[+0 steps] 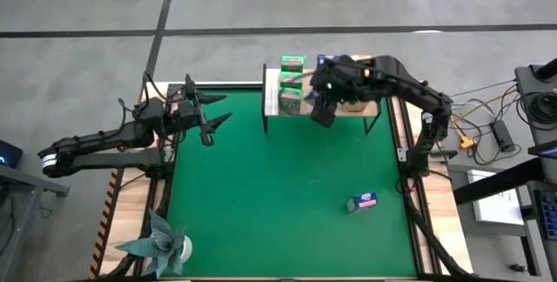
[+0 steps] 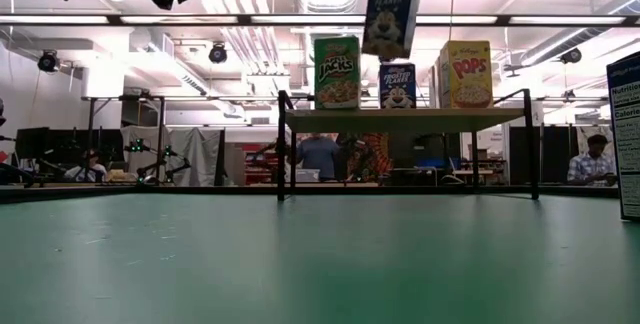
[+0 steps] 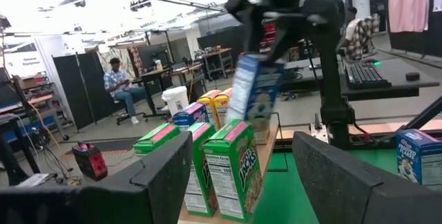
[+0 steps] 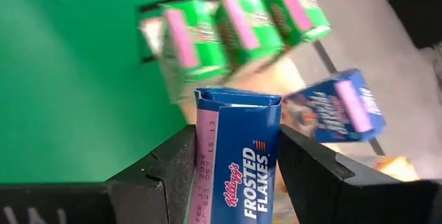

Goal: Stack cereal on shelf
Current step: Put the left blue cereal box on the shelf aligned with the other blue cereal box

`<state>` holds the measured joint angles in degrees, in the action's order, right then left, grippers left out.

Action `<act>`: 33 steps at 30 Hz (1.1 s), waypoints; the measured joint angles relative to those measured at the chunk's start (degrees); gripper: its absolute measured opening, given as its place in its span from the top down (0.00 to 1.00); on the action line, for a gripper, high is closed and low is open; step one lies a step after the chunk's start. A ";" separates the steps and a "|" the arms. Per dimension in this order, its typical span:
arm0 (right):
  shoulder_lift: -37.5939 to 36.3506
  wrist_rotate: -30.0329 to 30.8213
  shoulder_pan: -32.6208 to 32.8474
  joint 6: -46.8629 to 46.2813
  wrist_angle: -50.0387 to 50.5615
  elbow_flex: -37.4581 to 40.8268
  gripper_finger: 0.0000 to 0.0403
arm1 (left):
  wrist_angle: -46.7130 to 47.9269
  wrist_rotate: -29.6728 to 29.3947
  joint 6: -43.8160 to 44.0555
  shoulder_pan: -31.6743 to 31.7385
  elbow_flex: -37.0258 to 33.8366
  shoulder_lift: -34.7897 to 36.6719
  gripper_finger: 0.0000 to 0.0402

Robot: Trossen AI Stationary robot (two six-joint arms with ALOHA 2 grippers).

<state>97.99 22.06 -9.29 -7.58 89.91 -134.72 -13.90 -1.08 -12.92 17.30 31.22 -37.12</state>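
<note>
The shelf [image 2: 405, 120] stands at the mat's far edge on thin black legs. On it stand green cereal boxes [image 1: 291, 82], a blue box [image 2: 397, 86] and some yellow ones [image 2: 465, 74]. My right gripper [image 1: 324, 108] hovers over the shelf, shut on a blue cereal box [image 2: 392, 14] that hangs above the standing boxes. Another blue box [image 1: 361, 201] lies on the green mat toward the near right. My left gripper [image 1: 209, 117] waits open at the mat's far left, raised and pointing level toward the shelf, with nothing between its fingers. My right gripper pinches the blue cereal box between its two fingers at the box's upper end [image 4: 207, 182]. The fingers come from above, slanting down. The box hangs below them, nearly upright, lifted clear above the shelf and the boxes on it.
A folded teal paper plant [image 1: 161, 243] sits at the mat's near left corner. The green mat [image 1: 261, 195] between the shelf and the near edge is open apart from the lying blue box. Cables and gear lie off the table's right side.
</note>
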 joint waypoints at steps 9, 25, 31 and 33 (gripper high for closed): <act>0.31 -4.72 -7.52 7.34 0.07 0.23 0.55 | 0.38 0.00 0.01 0.00 0.00 0.03 0.42; 0.31 -6.05 -8.93 14.67 -2.08 8.77 0.55 | 0.23 0.00 -1.34 0.00 0.00 0.13 0.42; 0.38 -6.03 -9.04 17.61 -4.16 12.36 0.55 | 0.23 0.00 -1.36 0.00 0.02 0.10 0.42; 0.38 -6.03 -9.23 17.91 -4.67 12.99 0.55 | 0.23 0.00 -1.36 0.00 0.02 0.08 0.42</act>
<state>98.37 16.03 -18.52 10.32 85.24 -121.73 -13.67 -1.08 -14.28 17.30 31.24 -37.04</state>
